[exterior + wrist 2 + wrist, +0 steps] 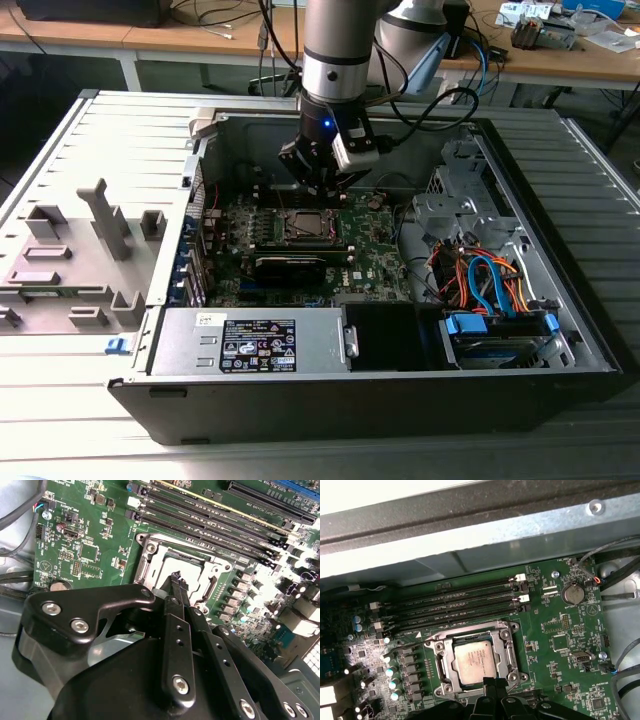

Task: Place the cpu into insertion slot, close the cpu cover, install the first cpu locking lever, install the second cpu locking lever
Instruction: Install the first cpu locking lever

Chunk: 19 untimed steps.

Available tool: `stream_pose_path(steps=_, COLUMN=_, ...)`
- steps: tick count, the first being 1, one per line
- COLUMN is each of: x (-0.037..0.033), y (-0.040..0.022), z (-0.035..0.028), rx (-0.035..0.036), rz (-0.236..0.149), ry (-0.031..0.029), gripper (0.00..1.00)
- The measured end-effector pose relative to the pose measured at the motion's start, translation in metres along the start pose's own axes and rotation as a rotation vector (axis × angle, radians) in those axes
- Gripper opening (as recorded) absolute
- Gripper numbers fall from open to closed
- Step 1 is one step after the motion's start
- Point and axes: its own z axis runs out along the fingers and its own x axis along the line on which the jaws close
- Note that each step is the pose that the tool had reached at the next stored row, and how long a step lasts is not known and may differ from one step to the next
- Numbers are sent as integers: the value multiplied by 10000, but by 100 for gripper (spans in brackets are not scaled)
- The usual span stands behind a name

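Observation:
The insertion slot (303, 226) sits mid-motherboard inside the open computer case. In the first wrist view the cpu (475, 662) lies flat in the slot, its pale metal top showing through the window of the cpu cover (501, 636), which is folded down over it. A thin wire locking lever (407, 646) sticks up from the socket's corner. My gripper (322, 190) hangs just above the socket's edge. Its black fingers (175, 587) are pressed together, with nothing visible between them. Their tips (496, 686) hover at the socket rim (145, 562).
Long black memory slots (465, 597) run beside the socket. A black card (300, 262) lies on the near side of it. A coin cell (573, 593), the case wall (485, 540), a power supply (250, 342) and drive cables (490, 280) surround the board.

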Motion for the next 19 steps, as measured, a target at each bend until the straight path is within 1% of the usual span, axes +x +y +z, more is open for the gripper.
stream_pose_path(steps=19, x=0, y=1, z=5, rx=0, rz=-156, ry=-11, gripper=11)
